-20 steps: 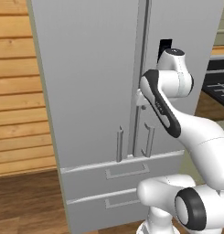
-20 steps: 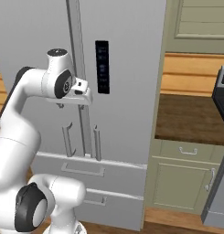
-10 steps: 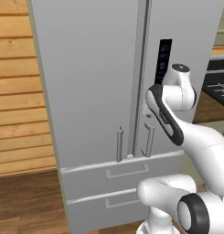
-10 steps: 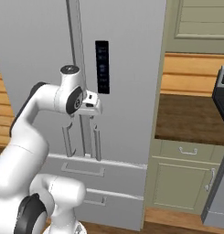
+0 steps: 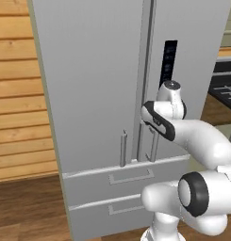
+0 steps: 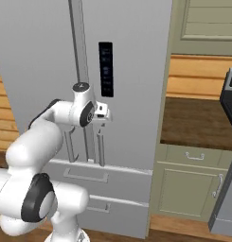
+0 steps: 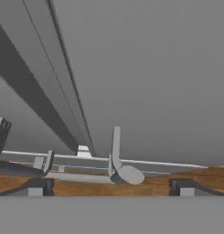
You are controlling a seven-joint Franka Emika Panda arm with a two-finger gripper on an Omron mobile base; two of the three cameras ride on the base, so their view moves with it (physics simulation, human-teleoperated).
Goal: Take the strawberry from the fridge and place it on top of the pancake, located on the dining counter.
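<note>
Doors on the fridge (image 5: 98,89) are both shut, so the strawberry, which we judge to be inside, is hidden from us, and the first job is simply to get a door open. That explains why our tool (image 6: 104,118) is raised to the centre seam and held close in front of the right door's handle (image 6: 101,149), just beside the left door's handle (image 5: 122,148): the bars are the one thing to pull on. The tool's jaws stand wide apart with nothing between them (the hand view shows the two fingertips (image 7: 34,186) spread to either side, the handle's upper end (image 7: 117,157) between them but further off). We reckon the wide spread is meant to let the fingers pass either side of the bar before closing. No contact with the handle is visible yet.
</note>
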